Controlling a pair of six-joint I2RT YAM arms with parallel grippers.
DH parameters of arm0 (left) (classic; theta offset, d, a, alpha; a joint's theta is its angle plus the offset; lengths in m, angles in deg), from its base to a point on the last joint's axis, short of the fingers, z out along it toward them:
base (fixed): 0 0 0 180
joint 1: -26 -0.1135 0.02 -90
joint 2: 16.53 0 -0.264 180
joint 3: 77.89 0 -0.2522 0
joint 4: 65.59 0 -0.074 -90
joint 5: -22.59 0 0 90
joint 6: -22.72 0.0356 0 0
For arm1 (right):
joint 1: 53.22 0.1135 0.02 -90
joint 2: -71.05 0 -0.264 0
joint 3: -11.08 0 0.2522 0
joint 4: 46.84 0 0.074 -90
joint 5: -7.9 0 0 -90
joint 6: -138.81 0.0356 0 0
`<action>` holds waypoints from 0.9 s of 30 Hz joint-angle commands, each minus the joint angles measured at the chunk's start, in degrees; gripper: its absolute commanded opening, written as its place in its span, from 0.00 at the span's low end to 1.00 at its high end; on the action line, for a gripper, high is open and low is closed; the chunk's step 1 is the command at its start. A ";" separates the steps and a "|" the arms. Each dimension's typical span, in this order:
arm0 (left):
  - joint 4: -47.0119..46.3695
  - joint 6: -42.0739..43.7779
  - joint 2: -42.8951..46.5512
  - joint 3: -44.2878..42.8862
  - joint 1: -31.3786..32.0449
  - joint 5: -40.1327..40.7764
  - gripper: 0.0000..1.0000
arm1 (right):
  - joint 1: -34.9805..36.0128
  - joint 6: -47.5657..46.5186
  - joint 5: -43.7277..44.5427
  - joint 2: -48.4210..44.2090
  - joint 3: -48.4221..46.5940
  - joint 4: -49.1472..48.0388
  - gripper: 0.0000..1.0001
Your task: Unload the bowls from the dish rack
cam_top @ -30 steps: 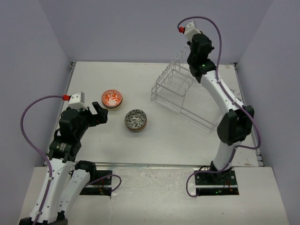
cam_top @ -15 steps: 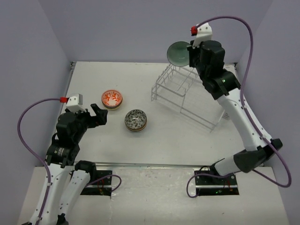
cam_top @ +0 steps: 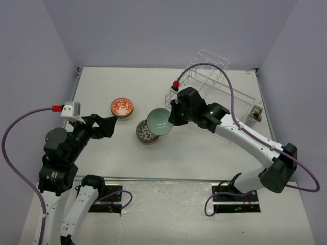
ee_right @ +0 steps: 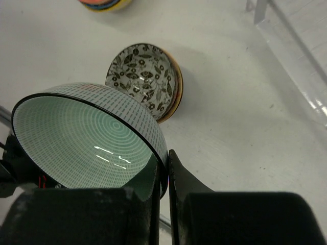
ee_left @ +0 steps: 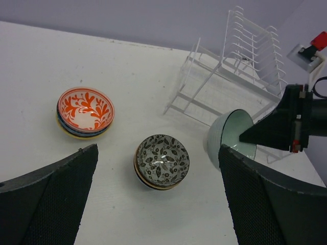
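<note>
My right gripper (cam_top: 172,117) is shut on the rim of a pale green bowl (cam_top: 159,121), held tilted just above and right of a stack of bowls topped by a black-and-white floral one (cam_top: 147,131). In the right wrist view my gripper (ee_right: 166,158) pinches the green bowl (ee_right: 82,138) above that stack (ee_right: 144,76). A red-orange floral stack (cam_top: 122,107) sits farther left. The wire dish rack (cam_top: 214,81) stands at the back right and shows no bowls. My left gripper (cam_top: 104,125) is open and empty, left of both stacks. The left wrist view shows the floral stack (ee_left: 162,161), the green bowl (ee_left: 232,135) and the rack (ee_left: 240,66).
A small dark object (cam_top: 254,116) lies at the table's right edge beside the rack. Walls close in the table on the left, back and right. Purple cables loop off both wrists.
My right arm has swung from high over the rack down and left, carrying the green bowl to just above the black-and-white stack. The left arm has shifted slightly, still open.
</note>
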 commanded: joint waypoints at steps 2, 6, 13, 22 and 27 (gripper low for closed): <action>0.63 2.38 0.31 0.94 0.28 1.68 1.00 | 1.59 6.13 -6.93 4.97 -4.85 2.71 0.00; -1.92 3.52 0.92 6.31 0.37 4.95 1.00 | 1.94 5.26 -7.37 11.47 -10.57 6.85 0.00; -3.33 3.00 0.04 10.27 0.37 4.60 1.00 | 1.86 3.50 -7.45 24.30 -21.37 12.74 0.00; -3.77 2.82 0.22 10.89 0.81 3.81 1.00 | 0.80 2.09 -8.68 34.34 -28.94 16.52 0.02; -3.95 2.91 -0.22 10.98 1.25 3.10 1.00 | -0.08 1.12 -10.00 35.74 -27.80 16.26 0.03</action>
